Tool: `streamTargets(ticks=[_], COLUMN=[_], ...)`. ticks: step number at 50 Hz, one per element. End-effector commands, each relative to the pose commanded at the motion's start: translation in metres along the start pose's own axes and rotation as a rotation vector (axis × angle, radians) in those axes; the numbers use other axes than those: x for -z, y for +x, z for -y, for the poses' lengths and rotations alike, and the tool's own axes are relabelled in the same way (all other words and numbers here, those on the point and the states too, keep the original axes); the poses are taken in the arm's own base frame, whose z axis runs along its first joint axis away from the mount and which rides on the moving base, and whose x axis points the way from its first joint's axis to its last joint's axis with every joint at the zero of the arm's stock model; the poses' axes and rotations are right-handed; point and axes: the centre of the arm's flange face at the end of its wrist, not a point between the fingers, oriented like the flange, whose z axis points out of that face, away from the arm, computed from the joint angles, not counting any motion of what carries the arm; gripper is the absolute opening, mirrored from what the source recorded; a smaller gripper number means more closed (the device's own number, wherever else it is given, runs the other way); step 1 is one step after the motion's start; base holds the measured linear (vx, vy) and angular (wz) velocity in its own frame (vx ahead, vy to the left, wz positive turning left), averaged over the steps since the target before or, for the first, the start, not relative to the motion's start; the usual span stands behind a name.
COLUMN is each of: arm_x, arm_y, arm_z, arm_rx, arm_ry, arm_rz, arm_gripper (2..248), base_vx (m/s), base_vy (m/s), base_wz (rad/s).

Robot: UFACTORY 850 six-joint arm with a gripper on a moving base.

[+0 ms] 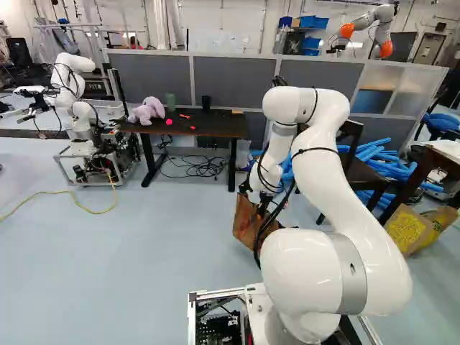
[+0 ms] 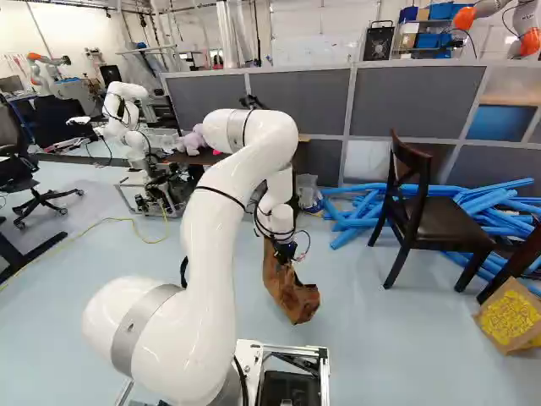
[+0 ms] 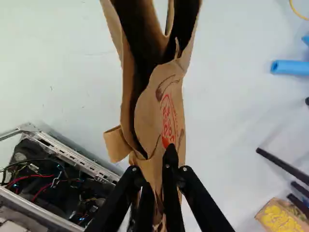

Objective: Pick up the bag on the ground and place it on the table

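Note:
My gripper (image 1: 263,203) is low ahead of the base in the left base view, right of the table (image 1: 208,126) and nearer than it. A brown paper bag (image 1: 246,222) hangs tilted from it; the right base view also shows the bag (image 2: 292,296) below the wrist. In the wrist view the gripper (image 3: 157,175) is shut on part of the bag (image 3: 161,108), whose open mouth and folded sides extend ahead of the fingers. Whether the bag's lowest corner touches the floor I cannot tell. The dark tabletop bears a pink plush toy (image 1: 146,111) and small items.
Another robot (image 1: 75,108) stands left of the table. Cables (image 1: 194,167) lie beneath the table. A dark chair (image 2: 427,216) and blue tubes (image 2: 355,216) are to the right, with a brown-and-yellow bag (image 1: 413,228) nearer. Grey partitions stand behind.

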Motion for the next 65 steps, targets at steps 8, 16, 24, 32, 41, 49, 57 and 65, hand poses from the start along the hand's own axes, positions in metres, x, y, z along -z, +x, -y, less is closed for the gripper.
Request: streamTargets(ticks=[8,16,24,32,41,49,57,65], arm_x=[0.012,0.025,0.037,0.05,0.064,0.077,0.09,0.103], arm_y=[0.0,-0.001,-0.001,-0.002,-0.004,-0.007,-0.009,-0.01], arm_z=[0.006,0.013,0.021,0.029,0.038,0.046,0.052,0.055], arm_rx=[-0.066,-0.127,-0.179,-0.21,-0.234,-0.253,-0.267,-0.274], arm_ry=[0.005,0.012,0.021,0.031,0.049,0.066,0.07,0.064], arm_rz=[0.02,0.039,0.056,0.075,0.106,0.134,0.139,0.131], arm_gripper=[21,21,21,21,21,21,21,21], base_vx=[0.0,0.0,0.0,0.0,0.0,0.0,0.0,0.0], base_vy=[0.0,0.0,0.0,0.0,0.0,0.0,0.0,0.0], base_wz=[0.0,0.0,0.0,0.0,0.0,0.0,0.0,0.0])
